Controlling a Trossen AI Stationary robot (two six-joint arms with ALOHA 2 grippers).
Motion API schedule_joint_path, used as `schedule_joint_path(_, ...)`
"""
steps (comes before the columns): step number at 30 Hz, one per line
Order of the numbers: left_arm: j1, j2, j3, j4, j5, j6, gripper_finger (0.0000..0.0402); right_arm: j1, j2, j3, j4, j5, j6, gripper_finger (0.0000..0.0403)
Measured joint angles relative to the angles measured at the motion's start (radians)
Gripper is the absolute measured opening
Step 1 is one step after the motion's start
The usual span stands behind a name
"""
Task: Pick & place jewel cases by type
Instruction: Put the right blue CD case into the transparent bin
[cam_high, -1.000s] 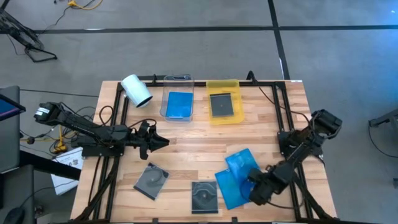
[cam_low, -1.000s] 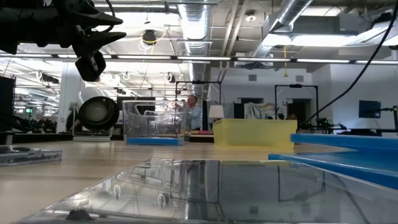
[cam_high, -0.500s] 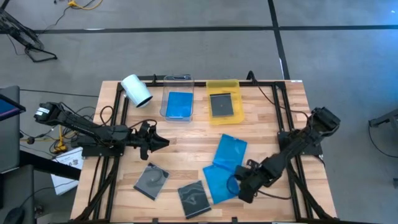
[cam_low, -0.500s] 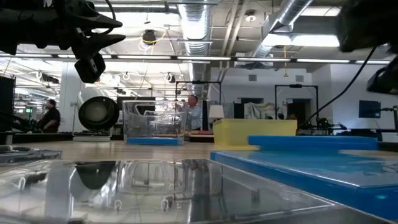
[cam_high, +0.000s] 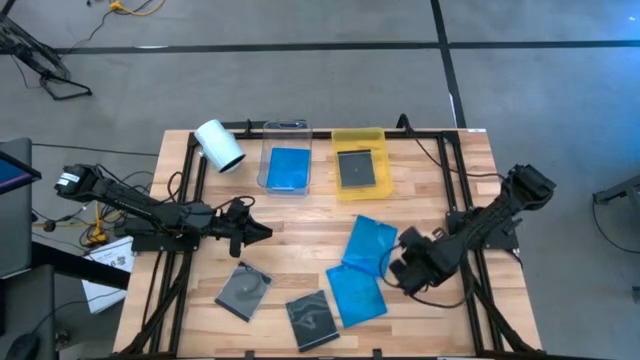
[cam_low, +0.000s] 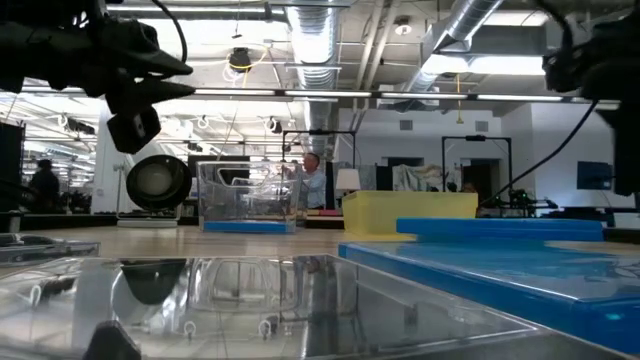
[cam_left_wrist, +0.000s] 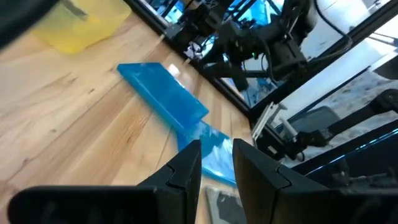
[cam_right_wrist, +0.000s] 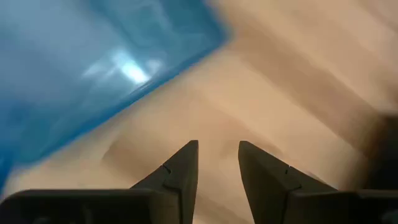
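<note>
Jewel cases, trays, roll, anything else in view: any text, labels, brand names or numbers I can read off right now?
No legible text in any view.
Blue jewel cases: plain translucent plastic, no label visible.
Dark grey jewel cases: disc shape shows, any print too small to read.
Clear tray and yellow tray: no markings seen.
White roll: blank.
Paper beside the table: print too small to read.
Room signs in the low view: too small and blurred.

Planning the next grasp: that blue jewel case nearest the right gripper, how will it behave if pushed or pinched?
The blue jewel case lies on the smooth wooden table with one edge up on a second blue case, so it likely slides rather than tips. It looks thin and rigid, probably light. It touches that second blue case, so a push may shift both.
</note>
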Motion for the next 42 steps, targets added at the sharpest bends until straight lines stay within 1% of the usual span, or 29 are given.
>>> schedule_joint_path(2,0.0,0.0,0.0,0.008,-0.006,0.0,0.0085,-0.037,0.006,-0.01,-0.055,0.0,0.102,0.0108)
schedule_joint_path(3,0.0,0.0,0.0,0.011,-0.011,0.001,0.0085,-0.057,0.007,-0.022,-0.064,-0.002,0.121,0.0108)
schedule_joint_path(8,0.0,0.0,0.0,0.019,-0.027,0.002,0.0085,-0.166,0.008,-0.088,-0.011,-0.02,0.061,0.0108)
schedule_joint_path(10,0.0,0.0,0.0,0.02,-0.027,0.001,0.0085,-0.217,0.008,-0.108,-0.001,-0.036,0.074,0.0108)
schedule_joint_path(14,0.0,0.0,0.0,0.028,-0.024,-0.006,0.0085,-0.302,0.007,-0.136,0.004,-0.027,0.107,0.0108)
schedule_joint_path(17,0.0,0.0,0.0,0.036,-0.019,-0.015,0.0085,-0.36,0.007,-0.158,0.047,-0.023,0.052,0.0108)
schedule_joint_path(22,0.0,0.0,0.0,0.034,-0.018,-0.027,0.0085,-0.43,0.007,-0.178,0.179,-0.03,-0.077,0.0108)
schedule_joint_path(25,0.0,0.0,0.0,0.032,-0.018,-0.03,0.0085,-0.456,0.007,-0.178,0.228,-0.044,-0.151,0.0108)
schedule_joint_path(32,0.0,0.0,0.0,0.002,-0.018,-0.034,0.0085,-0.474,0.007,-0.178,0.249,-0.087,-0.196,0.0108)
schedule_joint_path(36,0.0,0.0,0.0,-0.051,-0.015,-0.081,0.0085,-0.464,0.023,-0.178,0.308,-0.113,-0.221,0.0108)
schedule_joint_path(38,0.0,0.0,0.0,-0.074,0.002,-0.102,0.0085,-0.451,0.026,-0.178,0.334,-0.119,-0.223,0.0108)
schedule_joint_path(39,0.0,0.0,0.0,-0.083,0.012,-0.114,0.0085,-0.442,0.037,-0.177,0.367,-0.118,-0.223,0.0108)
schedule_joint_path(42,0.0,0.0,0.0,-0.115,0.034,-0.147,0.0085,-0.419,0.053,-0.175,0.392,-0.104,-0.222,0.0108)
